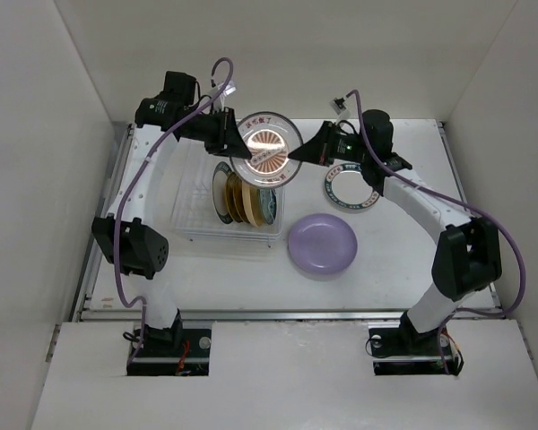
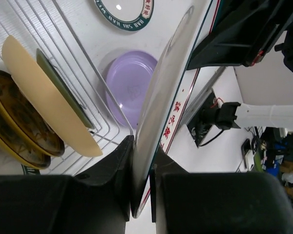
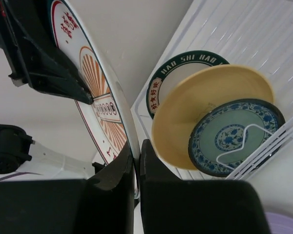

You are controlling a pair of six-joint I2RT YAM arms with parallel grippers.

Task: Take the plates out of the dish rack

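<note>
The white-orange patterned plate (image 1: 267,150) hangs upright above the dish rack (image 1: 194,204), held from the right side. My left gripper (image 1: 233,143) is opening to let go of its left rim (image 2: 151,146), and my right gripper (image 1: 298,154) is shut on its right rim (image 3: 100,105). The plate's edge sits between the left jaws (image 2: 142,190) and between the right jaws (image 3: 136,158). A brown-gold plate (image 2: 19,122), a yellow plate (image 3: 200,105) and a teal patterned plate (image 3: 234,134) stand in the rack. A dark-rimmed white plate (image 3: 158,83) stands to the left of them.
A lavender plate (image 1: 321,244) lies flat on the table right of the rack. A white plate with a dark teal rim (image 1: 351,190) lies beyond it, under my right arm. White walls close in the table on three sides.
</note>
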